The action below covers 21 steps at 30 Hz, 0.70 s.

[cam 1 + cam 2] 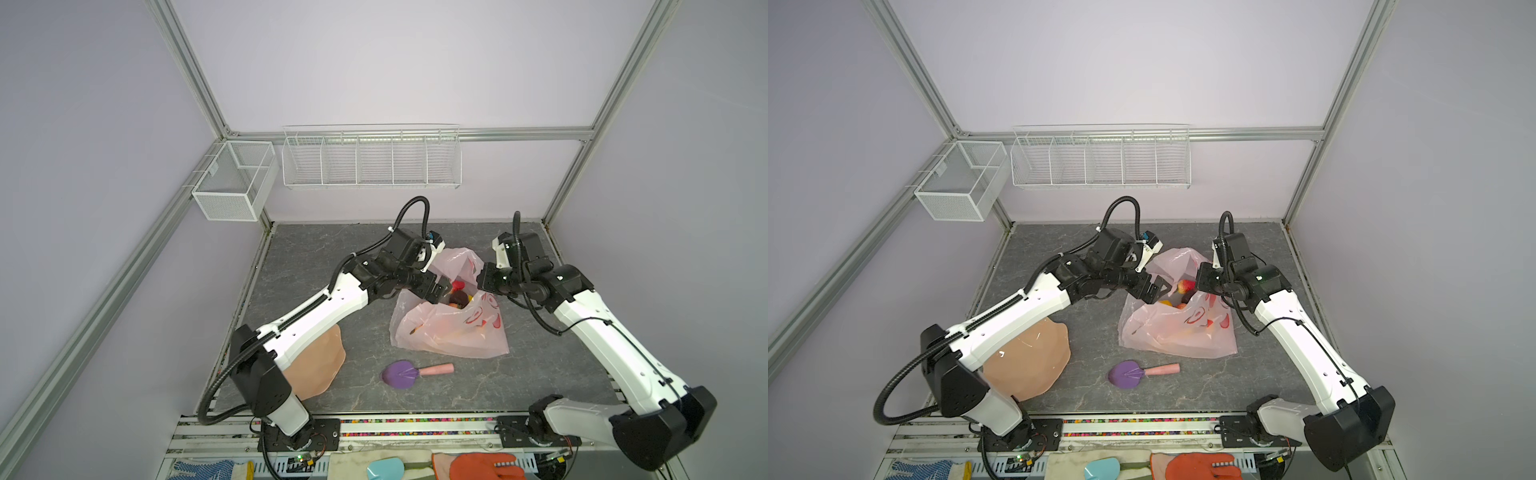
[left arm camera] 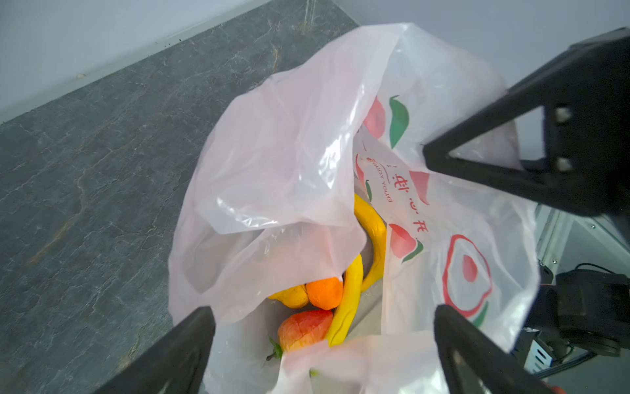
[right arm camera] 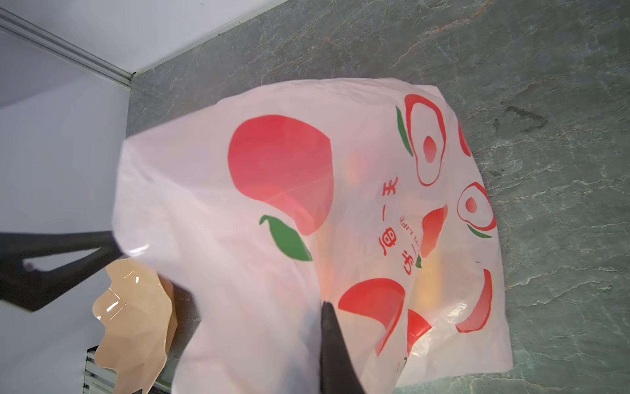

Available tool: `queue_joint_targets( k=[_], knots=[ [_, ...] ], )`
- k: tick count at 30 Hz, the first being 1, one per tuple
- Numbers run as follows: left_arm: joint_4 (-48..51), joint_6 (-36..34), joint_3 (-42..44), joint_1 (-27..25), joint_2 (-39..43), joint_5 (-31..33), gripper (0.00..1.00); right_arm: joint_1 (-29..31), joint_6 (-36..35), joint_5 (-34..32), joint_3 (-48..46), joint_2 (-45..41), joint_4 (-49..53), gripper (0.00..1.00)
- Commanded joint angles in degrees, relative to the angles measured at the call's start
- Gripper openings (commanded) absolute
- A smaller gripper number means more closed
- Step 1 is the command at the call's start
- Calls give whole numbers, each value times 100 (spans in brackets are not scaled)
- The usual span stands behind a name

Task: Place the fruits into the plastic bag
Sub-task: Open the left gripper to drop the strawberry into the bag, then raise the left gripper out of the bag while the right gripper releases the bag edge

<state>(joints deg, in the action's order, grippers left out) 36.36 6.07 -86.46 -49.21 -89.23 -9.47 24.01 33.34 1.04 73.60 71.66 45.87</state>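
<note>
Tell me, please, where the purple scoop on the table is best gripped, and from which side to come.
Grip the purple scoop by its pink handle, coming from above, jaws closing across the handle's width. The handle is a slim, straight bar lying flat on the table with bare surface on both sides; the purple blade is wide and shallow and would probably slip.

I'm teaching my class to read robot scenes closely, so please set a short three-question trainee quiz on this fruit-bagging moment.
1. True or false: bananas lie inside the plastic bag.
2. The right gripper is: A open, B shut on the bag, C out of sight.
3. Which tool lies on the table, outside the bag?
Key: 1 true; 2 B; 3 the purple scoop.
</note>
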Motion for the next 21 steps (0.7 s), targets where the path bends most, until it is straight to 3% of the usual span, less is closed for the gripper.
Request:
queue_joint_targets(
  k=[1,4,12,17,21],
  knots=[
    [-526,356,484,69,507,217,100,-43,-81,25,-68,-160,155,6],
    [-645,786,848,197,887,263,100,-48,-148,-48,-65,-252,280,6],
    [-1672,1757,2598,219,1296,-219,100,-65,-314,-276,12,-455,740,23],
    [-2600,1693,3224,228,1127,-313,100,-72,-316,-329,35,-554,854,25],
    [-2605,1280,3062,228,628,-605,100,-77,-271,-290,49,-609,855,25]
  ],
)
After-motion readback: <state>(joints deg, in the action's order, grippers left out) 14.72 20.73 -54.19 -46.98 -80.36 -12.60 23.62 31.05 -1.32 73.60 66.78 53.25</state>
